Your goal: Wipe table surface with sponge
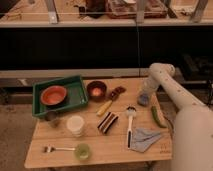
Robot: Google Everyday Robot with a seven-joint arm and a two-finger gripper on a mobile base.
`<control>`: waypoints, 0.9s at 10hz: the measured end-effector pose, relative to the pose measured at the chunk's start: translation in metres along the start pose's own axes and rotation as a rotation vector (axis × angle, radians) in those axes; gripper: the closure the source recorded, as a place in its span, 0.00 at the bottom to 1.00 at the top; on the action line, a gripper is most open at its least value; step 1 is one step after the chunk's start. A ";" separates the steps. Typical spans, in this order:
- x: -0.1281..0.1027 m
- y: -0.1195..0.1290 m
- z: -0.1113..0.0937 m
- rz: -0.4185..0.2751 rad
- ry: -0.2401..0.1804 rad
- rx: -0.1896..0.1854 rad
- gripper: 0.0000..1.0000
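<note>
Here the gripper sits low at the table's two o'clock edge, pointing down from the white arm that comes in from the right. At its very end is a bluish shape, but whether the gripper is clamped on it or merely touching cannot be told, nor whether it is clear of the wood, nor how far open the gripper is.

At five o'clock from the gripper lies a green vegetable; at seven o'clock, a white spoon, with a blue cloth beyond. At nine o'clock stands a dark bowl, and farther that way a green tray holding an orange bowl.
</note>
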 end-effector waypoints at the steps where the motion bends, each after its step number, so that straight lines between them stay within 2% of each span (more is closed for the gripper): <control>1: 0.017 0.005 0.002 0.043 0.004 -0.005 0.98; 3: 0.041 -0.002 0.006 0.081 0.007 -0.016 0.98; 5: 0.048 -0.024 0.011 0.068 0.005 -0.020 0.98; 6: 0.045 -0.031 0.012 0.058 0.002 -0.021 0.98; 9: 0.017 -0.087 0.019 -0.021 -0.005 -0.005 0.98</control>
